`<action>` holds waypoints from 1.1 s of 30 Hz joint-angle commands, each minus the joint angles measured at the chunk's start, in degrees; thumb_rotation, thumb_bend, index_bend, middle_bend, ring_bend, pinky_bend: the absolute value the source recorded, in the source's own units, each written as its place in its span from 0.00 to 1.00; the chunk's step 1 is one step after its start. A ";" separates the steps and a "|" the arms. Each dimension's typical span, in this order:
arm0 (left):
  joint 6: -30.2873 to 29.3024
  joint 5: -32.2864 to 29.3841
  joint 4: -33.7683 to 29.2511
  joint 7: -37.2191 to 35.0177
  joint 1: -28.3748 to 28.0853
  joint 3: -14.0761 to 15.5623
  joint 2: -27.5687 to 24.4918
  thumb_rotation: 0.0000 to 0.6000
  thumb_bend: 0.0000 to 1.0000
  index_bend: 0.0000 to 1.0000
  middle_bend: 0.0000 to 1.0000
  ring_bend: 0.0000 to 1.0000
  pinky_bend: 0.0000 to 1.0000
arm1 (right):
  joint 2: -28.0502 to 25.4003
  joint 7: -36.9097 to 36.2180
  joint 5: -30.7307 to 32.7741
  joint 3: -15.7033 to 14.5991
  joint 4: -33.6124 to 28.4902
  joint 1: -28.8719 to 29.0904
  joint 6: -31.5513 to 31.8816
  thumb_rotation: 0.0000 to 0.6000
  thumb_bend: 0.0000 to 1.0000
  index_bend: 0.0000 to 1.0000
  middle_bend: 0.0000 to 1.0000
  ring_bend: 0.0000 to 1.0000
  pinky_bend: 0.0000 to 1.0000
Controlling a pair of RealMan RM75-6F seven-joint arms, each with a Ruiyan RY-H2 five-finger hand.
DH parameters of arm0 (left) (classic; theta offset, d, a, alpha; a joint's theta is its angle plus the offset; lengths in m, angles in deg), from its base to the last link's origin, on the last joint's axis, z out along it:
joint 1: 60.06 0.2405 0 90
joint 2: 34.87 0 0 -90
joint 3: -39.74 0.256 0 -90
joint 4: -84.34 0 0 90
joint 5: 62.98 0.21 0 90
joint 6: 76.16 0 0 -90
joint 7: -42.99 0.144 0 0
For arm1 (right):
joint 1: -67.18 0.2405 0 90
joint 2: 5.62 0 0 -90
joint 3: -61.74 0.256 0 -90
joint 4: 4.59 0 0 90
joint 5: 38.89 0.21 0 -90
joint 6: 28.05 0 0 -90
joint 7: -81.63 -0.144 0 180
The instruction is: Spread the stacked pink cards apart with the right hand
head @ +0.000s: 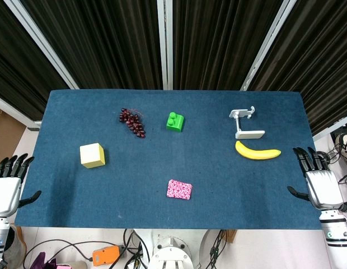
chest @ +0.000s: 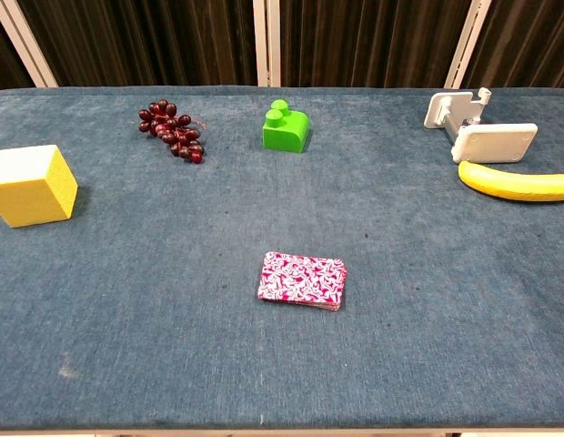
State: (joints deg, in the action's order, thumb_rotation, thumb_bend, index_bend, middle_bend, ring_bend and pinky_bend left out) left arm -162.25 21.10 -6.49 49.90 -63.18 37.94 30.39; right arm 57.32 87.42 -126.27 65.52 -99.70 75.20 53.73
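A neat stack of pink patterned cards (head: 179,189) lies near the front middle of the blue table, and it shows in the chest view too (chest: 302,280). My right hand (head: 318,180) hovers off the table's right edge, fingers spread and holding nothing, far to the right of the cards. My left hand (head: 8,183) is beyond the left edge, also open with fingers apart. Neither hand appears in the chest view.
A yellow cube (head: 92,155) sits at the left, dark grapes (head: 132,122) and a green block (head: 175,121) toward the back. A white phone stand (head: 245,123) and a banana (head: 257,151) lie at the right, between my right hand and the cards' far side.
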 commanded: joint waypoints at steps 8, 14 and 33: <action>-0.07 0.58 -0.43 0.48 -0.04 0.16 -0.13 1.00 0.10 0.11 0.06 0.00 0.00 | 1.25 0.38 -2.36 -1.45 -7.32 1.53 -2.66 1.00 0.24 0.04 0.15 0.03 0.22; -0.72 1.41 -1.30 1.10 0.07 0.27 -0.59 1.00 0.10 0.11 0.06 0.00 0.00 | 9.03 11.54 -0.59 -0.91 -14.27 7.09 -11.52 1.00 0.24 0.11 0.15 0.03 0.16; -0.77 3.15 -0.51 0.92 0.35 1.33 -0.77 1.00 0.10 0.11 0.06 0.00 0.00 | 38.46 37.64 23.31 3.16 -8.37 18.52 -19.39 1.00 0.28 0.26 0.10 0.00 0.06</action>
State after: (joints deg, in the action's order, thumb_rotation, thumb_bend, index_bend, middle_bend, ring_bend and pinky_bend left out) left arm -163.05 24.22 -7.05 50.86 -62.82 39.25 29.59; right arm 93.78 123.25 -104.58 68.17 -109.45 92.61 33.66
